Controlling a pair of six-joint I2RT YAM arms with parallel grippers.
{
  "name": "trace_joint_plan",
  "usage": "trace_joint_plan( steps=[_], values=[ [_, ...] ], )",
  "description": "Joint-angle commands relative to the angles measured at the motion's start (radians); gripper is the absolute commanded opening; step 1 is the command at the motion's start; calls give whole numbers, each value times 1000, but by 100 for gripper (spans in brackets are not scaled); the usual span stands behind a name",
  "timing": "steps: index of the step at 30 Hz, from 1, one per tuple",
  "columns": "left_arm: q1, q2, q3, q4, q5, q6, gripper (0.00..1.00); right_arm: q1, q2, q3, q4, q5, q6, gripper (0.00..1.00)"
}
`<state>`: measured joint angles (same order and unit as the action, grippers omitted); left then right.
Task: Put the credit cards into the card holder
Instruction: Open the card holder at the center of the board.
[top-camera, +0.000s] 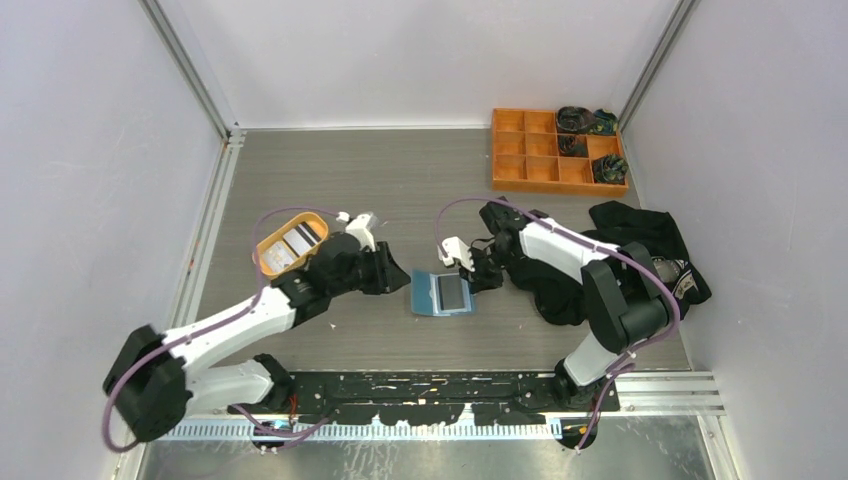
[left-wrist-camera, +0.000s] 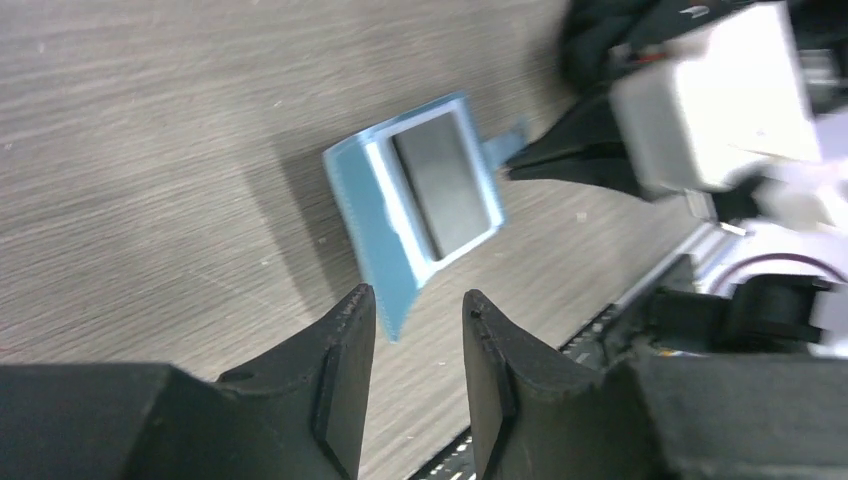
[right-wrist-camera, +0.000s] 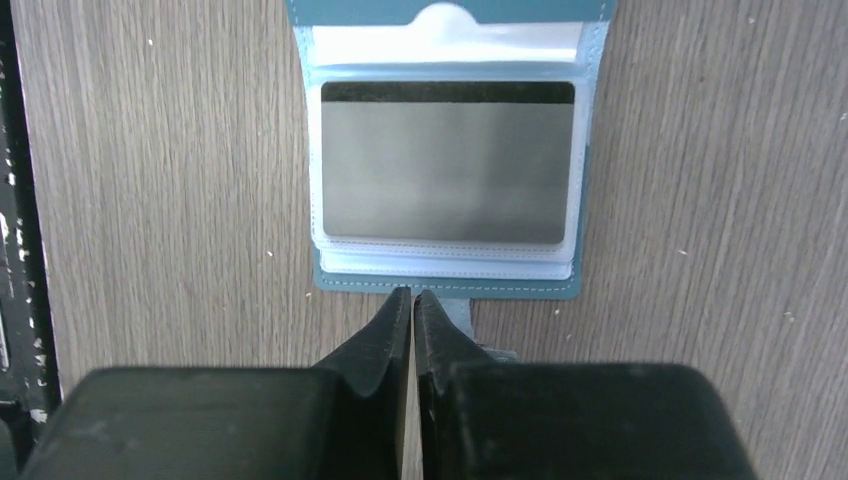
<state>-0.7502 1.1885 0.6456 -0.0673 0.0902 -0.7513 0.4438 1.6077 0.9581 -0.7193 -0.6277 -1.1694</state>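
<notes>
Open blue card holder (right-wrist-camera: 445, 287), grey striped card (right-wrist-camera: 447, 165) inside; left fingers (left-wrist-camera: 345, 370) narrowly apart, right fingers (right-wrist-camera: 385, 340) together.

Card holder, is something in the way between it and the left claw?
Nothing visible does. The left gripper is open well above the table beside the card holder, whose corner is still some way off from the jaws. The right gripper sits at the opposite side, by the tab.

Grey wood-grain table (top-camera: 400, 180): open blue card holder (top-camera: 421, 296), orange oval tray (top-camera: 264, 251), orange compartment box (top-camera: 525, 166), black cloth (top-camera: 640, 225).
</notes>
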Motion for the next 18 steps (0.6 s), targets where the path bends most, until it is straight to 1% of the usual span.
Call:
trace_joint_plan(
  steps=[1,3,5,6,8,11,13,16,18],
  values=[
    [6,-159,-66,161,49,-49,42,5,6,79,-9,-18,134,10],
    [6,-177,-111,278,100,-107,44,-1,10,104,-10,-41,202,9],
    [4,-156,-143,382,150,-162,44,-12,9,129,-16,-70,264,9],
    [-3,-137,-145,421,159,-188,44,-26,8,140,-20,-92,295,9],
    [-39,-88,-132,449,151,-205,43,-51,9,158,-25,-145,353,9],
    [-144,-12,-75,420,44,-173,43,-96,14,178,-21,-206,454,9],
    [-207,28,-14,328,-65,-130,43,-120,25,191,-19,-219,513,9],
    [-286,87,85,149,-302,-53,44,-139,41,203,2,-197,607,9],
    [-301,134,114,104,-376,-44,47,-144,53,213,16,-168,659,9]
  ],
)
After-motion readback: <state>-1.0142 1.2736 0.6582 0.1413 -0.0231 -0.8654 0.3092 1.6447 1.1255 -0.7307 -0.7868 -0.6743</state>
